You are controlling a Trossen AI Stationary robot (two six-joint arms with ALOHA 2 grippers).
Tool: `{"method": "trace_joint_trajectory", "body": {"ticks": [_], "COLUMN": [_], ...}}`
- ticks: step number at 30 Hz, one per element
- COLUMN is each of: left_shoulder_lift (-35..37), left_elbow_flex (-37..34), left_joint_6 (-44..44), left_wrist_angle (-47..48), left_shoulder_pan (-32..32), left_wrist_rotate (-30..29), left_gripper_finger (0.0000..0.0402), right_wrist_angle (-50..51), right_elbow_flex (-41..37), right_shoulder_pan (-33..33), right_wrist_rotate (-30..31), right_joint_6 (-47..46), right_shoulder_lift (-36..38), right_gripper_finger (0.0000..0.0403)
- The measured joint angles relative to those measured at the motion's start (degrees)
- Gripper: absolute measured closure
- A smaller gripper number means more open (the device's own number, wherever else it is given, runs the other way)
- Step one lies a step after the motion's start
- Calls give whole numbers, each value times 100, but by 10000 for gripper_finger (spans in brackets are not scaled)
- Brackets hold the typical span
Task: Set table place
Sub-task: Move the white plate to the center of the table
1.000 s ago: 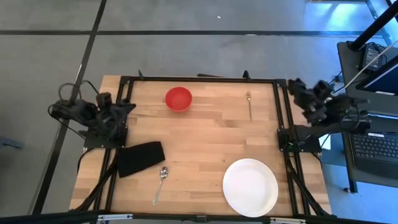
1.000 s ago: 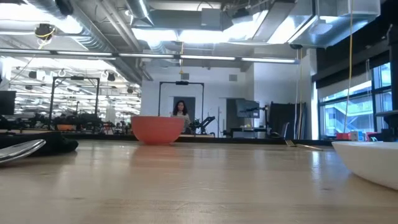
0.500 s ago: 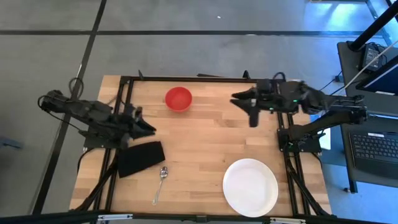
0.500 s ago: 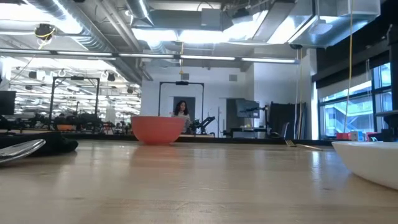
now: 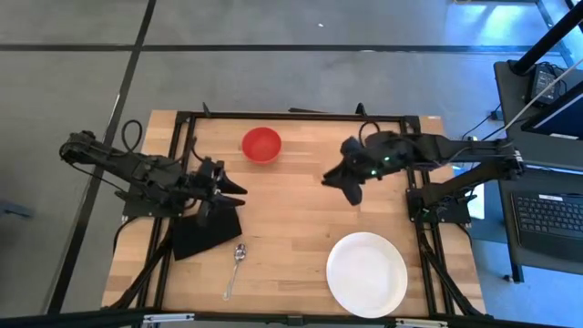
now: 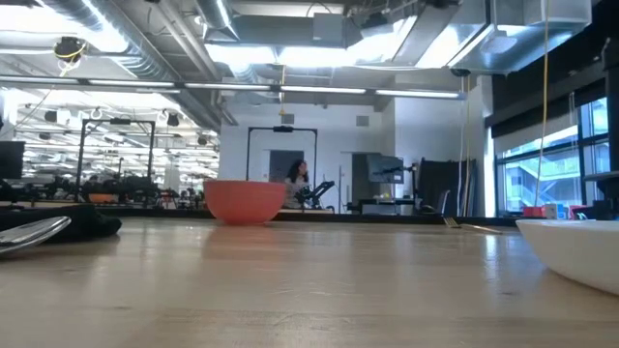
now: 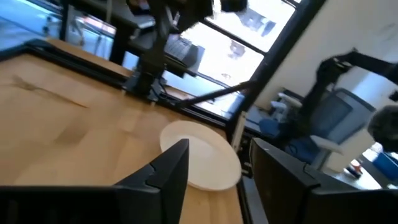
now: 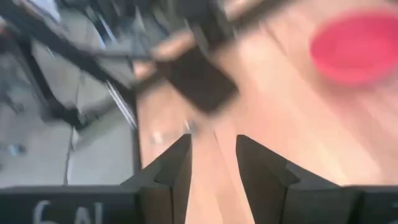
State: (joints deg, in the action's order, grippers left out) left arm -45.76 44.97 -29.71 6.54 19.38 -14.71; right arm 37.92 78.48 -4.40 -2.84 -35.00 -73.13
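The left gripper (image 5: 235, 193), fingers apart, has swung in over the worktop (image 5: 301, 210) above the black cloth (image 5: 206, 231), and the right gripper (image 5: 335, 179), fingers also apart, has pushed further inward past the fork's spot. The red bowl (image 5: 261, 144), white plate (image 5: 366, 273) and spoon (image 5: 235, 269) lie unmoved. A person (image 6: 296, 179) in the room behind has shifted rightward; "6A" shows on the right wrist.

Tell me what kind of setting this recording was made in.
Probably a robotics lab or open industrial workspace: exposed ceiling ducts and strip lights, rows of workbenches with equipment behind the table, and a laptop on a stand beside it.
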Motion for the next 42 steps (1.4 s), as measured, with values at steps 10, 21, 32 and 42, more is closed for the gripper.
{"method": "trace_joint_trajectory", "body": {"ticks": [10,21,32,42], "left_shoulder_lift": [0,0,0,0], "left_elbow_flex": [0,0,0,-2], "left_joint_6": [-22,-321,-328,-323], "left_wrist_angle": [-24,-23,-19,-1], "left_shoulder_pan": [-2,-1,172,219], "left_wrist_rotate": [-817,-825,-820,-816], "left_gripper_finger": [236,236,238,238], "right_wrist_angle": [2707,4133,2272,1677], "right_elbow_flex": [0,-111,-2172,-2957], "right_shoulder_pan": [-349,-938,-872,-922], "right_wrist_rotate": [-630,682,-768,-1498], "right_joint_6": [262,-694,-1151,-1427], "right_shoulder_lift": [-158,-986,-1216,-1221], "right_gripper_finger": [274,274,274,274]}}
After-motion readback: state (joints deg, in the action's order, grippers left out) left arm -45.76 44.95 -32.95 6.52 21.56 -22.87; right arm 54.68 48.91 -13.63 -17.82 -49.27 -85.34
